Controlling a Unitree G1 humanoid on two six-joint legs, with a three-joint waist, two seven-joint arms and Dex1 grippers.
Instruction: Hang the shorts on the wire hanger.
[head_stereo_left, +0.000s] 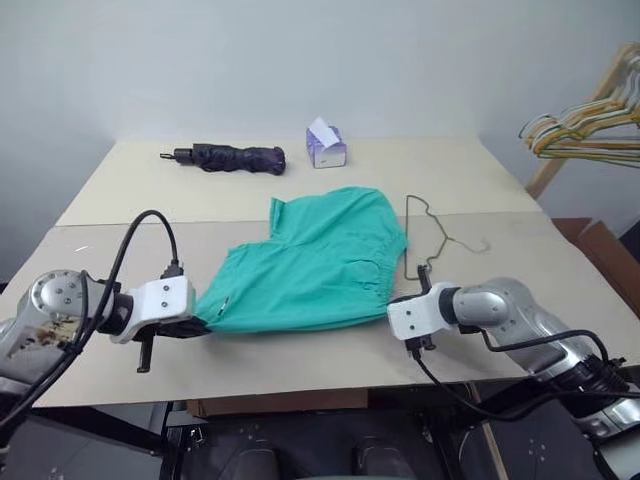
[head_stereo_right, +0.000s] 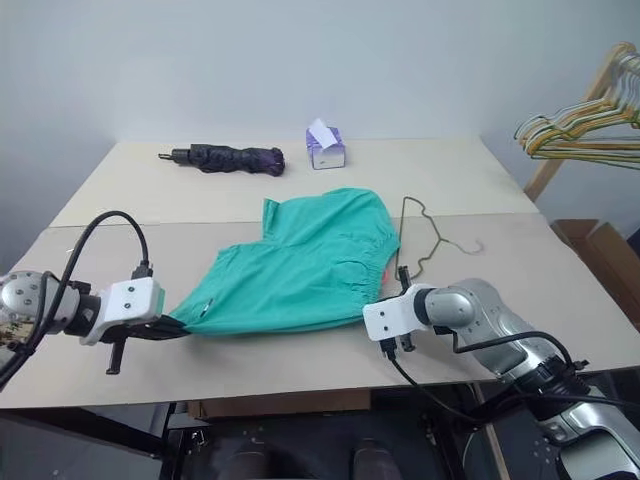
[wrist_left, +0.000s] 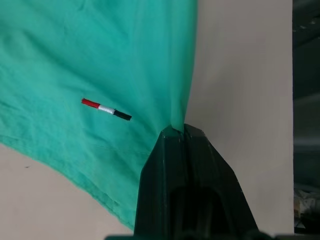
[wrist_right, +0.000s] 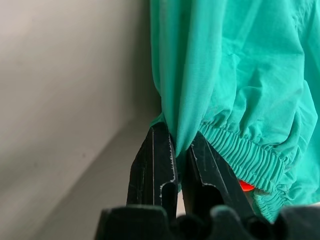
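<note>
Both pincers (clamped) on shorts (head_stereo_left: 310, 262) — tabletop.

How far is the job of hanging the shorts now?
Done: both grippers have hold of the shorts, the left gripper shut on a leg hem, the right gripper shut on cloth beside the waistband. In hand: the shorts lie mostly on the table. Left: the hanger lies bare beside them; nothing hangs on it.
</note>
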